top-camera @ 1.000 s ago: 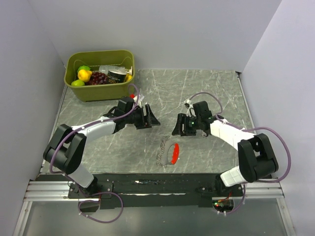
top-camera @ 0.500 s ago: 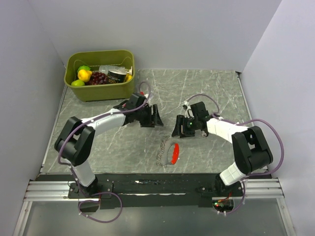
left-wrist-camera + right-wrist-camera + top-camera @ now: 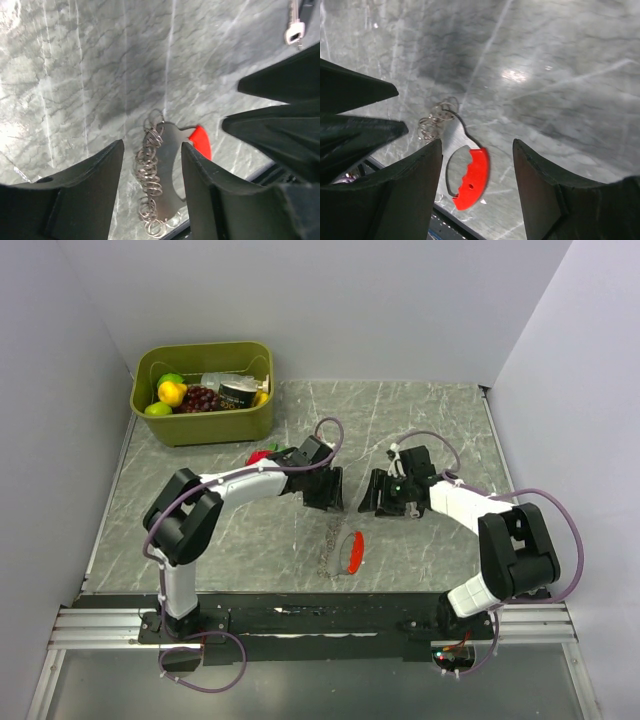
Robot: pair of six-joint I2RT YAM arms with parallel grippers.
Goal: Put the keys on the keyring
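Near the front-middle of the grey marbled tabletop [image 3: 200, 530], lying flat and untouched: a silvery chain-like loop joined to a slim, curved bright-red fob, aka the keyring [image 3: 345, 552]. Sits just on the base side of both grippers, roughly between them. Long axis running near-to-far, chain on the left arm's side, red fob on the right arm's.

Left gripper [image 3: 328, 498] hovering just beyond the chain's far end, jaws parted, nothing in them. Lined up nicely over the chain in the left wrist view. Right gripper [image 3: 378, 498] also spread and empty, looking down at the fob.

Pretty much a tie for distance, maybe a hair closer on the left.

Also spotted a small silver key [image 3: 294, 26] flat on the table beside the right gripper's black fingers. Can't place it from the top view.

Guessing a short pull back toward the bases and a straight drop for whichever goes first.
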